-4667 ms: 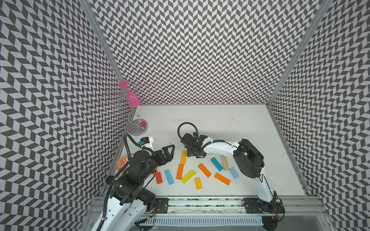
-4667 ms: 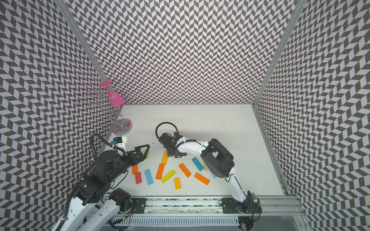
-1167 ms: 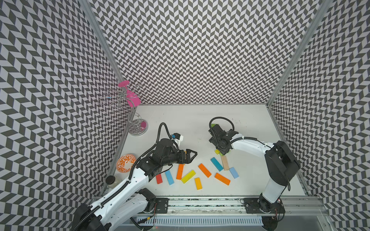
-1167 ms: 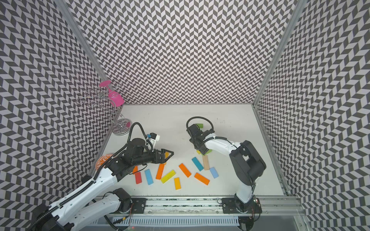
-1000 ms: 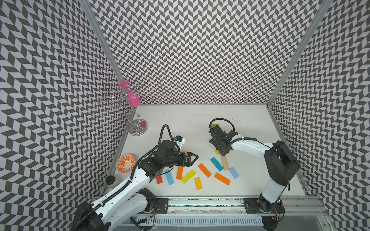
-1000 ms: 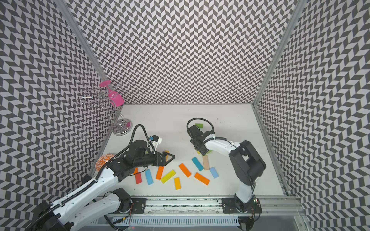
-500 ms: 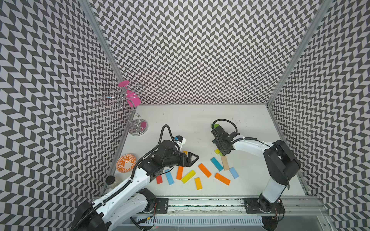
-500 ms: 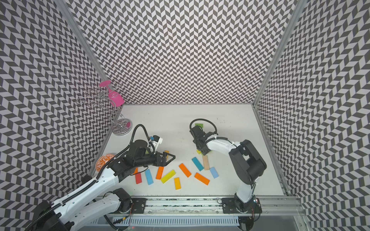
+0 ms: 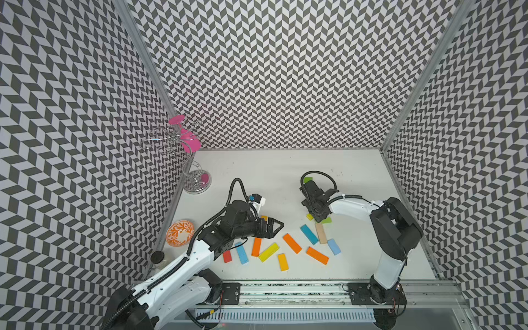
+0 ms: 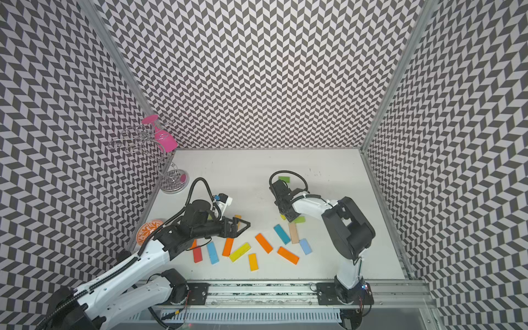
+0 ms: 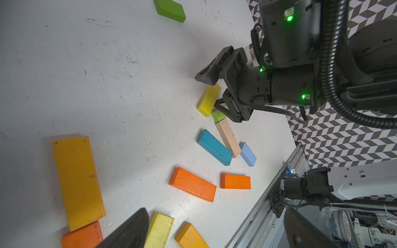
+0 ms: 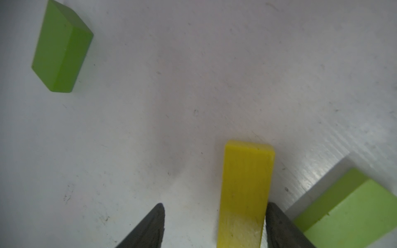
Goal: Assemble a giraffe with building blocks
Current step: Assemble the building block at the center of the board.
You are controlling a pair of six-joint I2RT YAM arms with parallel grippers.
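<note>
Far left, against the wall: wire stand [image 9: 197, 183] with a pink glass [image 9: 188, 143] hung on it; nearer the rail, a patterned bowl [image 9: 180, 233]. Next over, left gripper [image 9: 276, 228]: hovers above the white table [image 9: 285, 171] with jaws spread wide, close to an amber block [image 11: 77, 182]. In front of it, in both top views, a scatter of blocks [image 9: 292, 243] lying flat: red, light blue, orange, yellow, amber, two more orange, then teal, tan and pale blue close together. Farther right, right gripper [image 9: 315, 215]: points down at the table, jaws half open astride a yellow block [image 12: 245, 193]. One finger [image 12: 277, 227] touches its side; the other [image 12: 148, 229] stands apart. Just beside, a green block [image 12: 348, 210]. Farther back, alone, a second green block [image 9: 308, 180].
</note>
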